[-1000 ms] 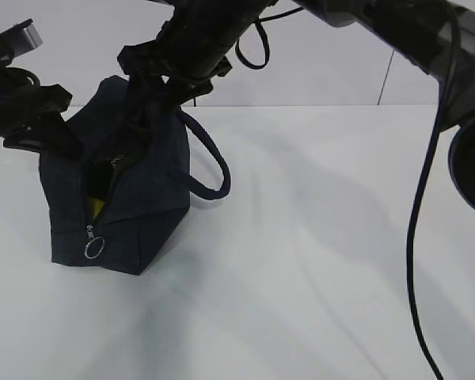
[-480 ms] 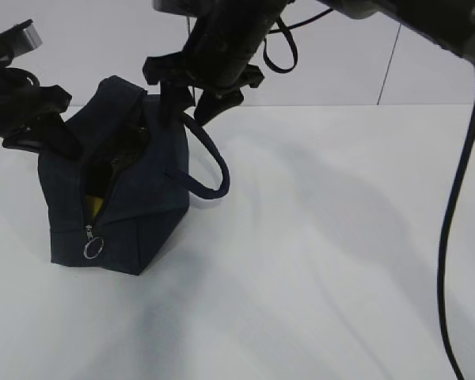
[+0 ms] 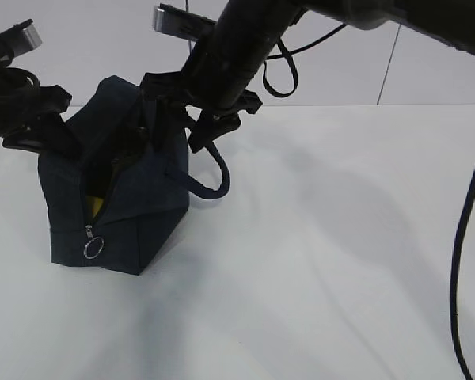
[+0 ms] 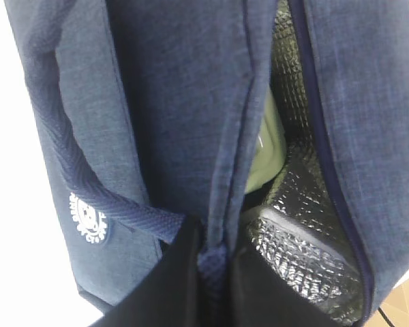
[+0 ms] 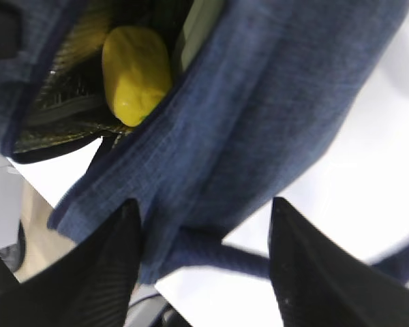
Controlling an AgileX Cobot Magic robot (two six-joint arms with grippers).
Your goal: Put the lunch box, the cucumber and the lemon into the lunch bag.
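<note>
My left pincer (image 4: 215, 272) pinches lunch bag (image 3: 115, 198) rim; right pincer (image 5: 204, 272) spread, straddling rim. Fabric soft, floppy, light. Lemon (image 5: 135, 73), lunch box (image 4: 264, 146) inside. Best hold: rim.

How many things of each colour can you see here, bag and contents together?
Navy: 1, the lunch bag
Yellow: 1, the lemon inside it
Pale green: 1, the lunch box lid inside it
Total: 3
No cucumber can be made out in any view.
</note>
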